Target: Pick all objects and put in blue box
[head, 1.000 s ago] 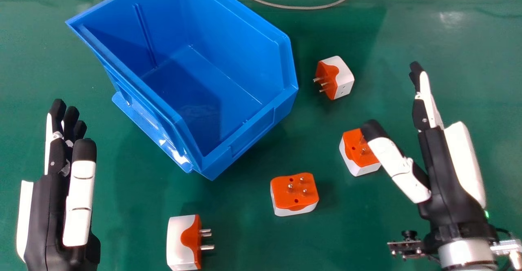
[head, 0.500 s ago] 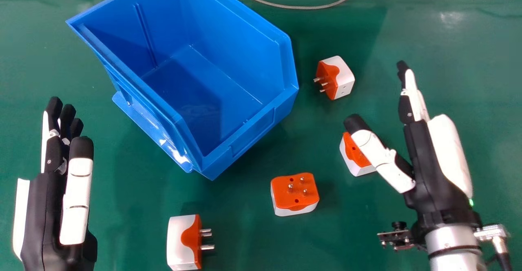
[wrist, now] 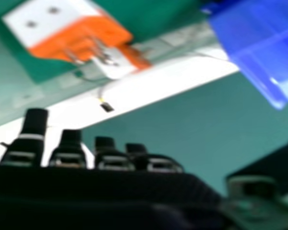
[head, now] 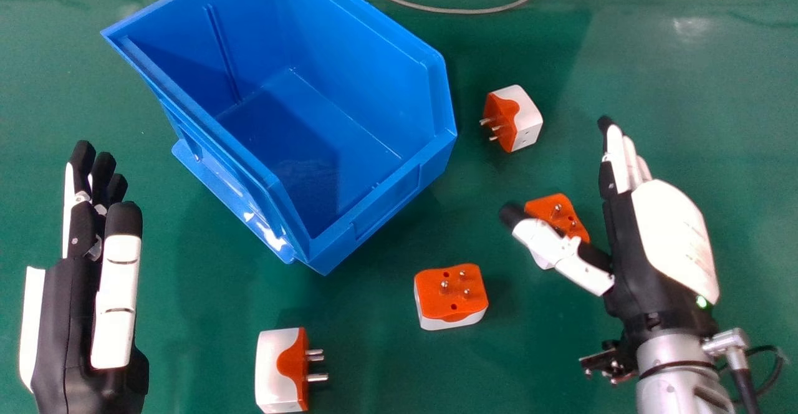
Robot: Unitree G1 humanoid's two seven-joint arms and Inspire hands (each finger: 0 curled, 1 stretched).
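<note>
One box (head: 399, 192), blue, upper left to centre of the frame, on the counter (head: 654, 77). One right hand (head: 636, 270), right side: fingers straight, pointing up the frame; thumb spread wide leftward, partly covering one plug (head: 558, 208); silver forearm (head: 670, 364) from the bottom edge. One left hand (head: 72, 314), lower left: fingers straight, pointing up the frame, thumb straight alongside. Three further plugs: one (head: 450, 292) below centre, prongs up; one (head: 274, 370) at lower left-centre, prongs rightward; one (head: 523, 118) upper right, near the box, prongs leftward.
</note>
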